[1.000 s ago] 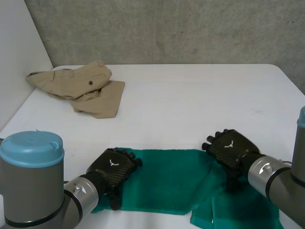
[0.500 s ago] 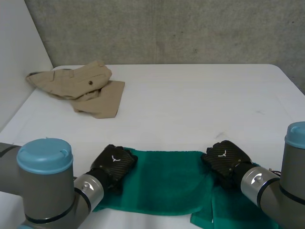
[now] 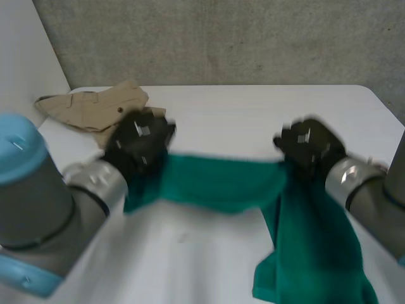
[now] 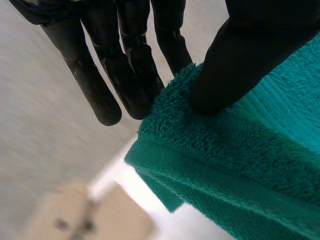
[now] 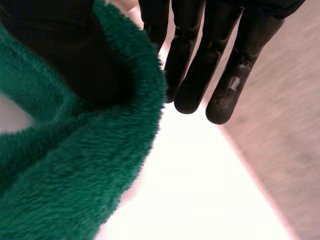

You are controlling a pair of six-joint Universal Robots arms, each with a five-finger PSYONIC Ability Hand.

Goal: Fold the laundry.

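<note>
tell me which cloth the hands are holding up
The green towel: the left hand and right hand each pinch its upper edge, and it sags between them in the air. The tan garment lies crumpled on the table, untouched.

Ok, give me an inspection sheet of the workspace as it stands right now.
Surface: white table, plain top.
Job's things: green towel held up between both hands, sagging in the middle, with one end hanging down below the right hand; beige garment lies crumpled at the table's far left corner.
Clutter: nothing seen.
Hands: left hand pinches the towel's edge between thumb and fingers; right hand pinches the upper edge further along in the same way.
Cables: nothing seen.
Surroundings: grey concrete wall behind the table; white panel on the left.
</note>
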